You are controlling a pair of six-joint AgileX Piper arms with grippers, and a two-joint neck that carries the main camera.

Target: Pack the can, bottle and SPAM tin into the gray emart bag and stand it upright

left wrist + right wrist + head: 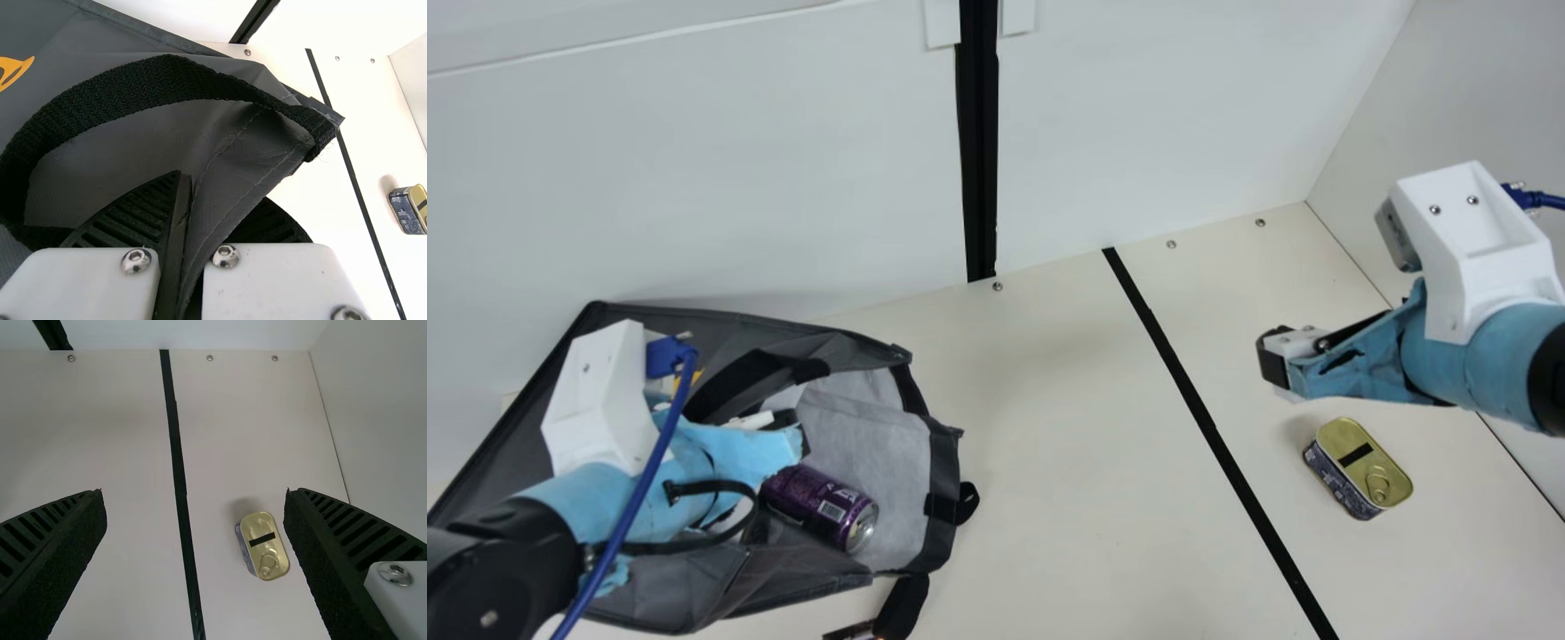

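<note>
Now, left fingers (130,217): pinching the floppy gray bag (220,150)!
Right fingers (60,557): spread wide.
SPAM tin (1362,467): stiff, likely slick; grip its long sides.

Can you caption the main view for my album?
A purple round metal can lies in a floppy gray fabric bag, a gold-topped oblong metal tin outside.

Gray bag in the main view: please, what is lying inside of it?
A purple can lies on its side inside the open mouth of the gray bag. What is deeper cannot be seen, because the left arm and folded cloth cover it.
</note>
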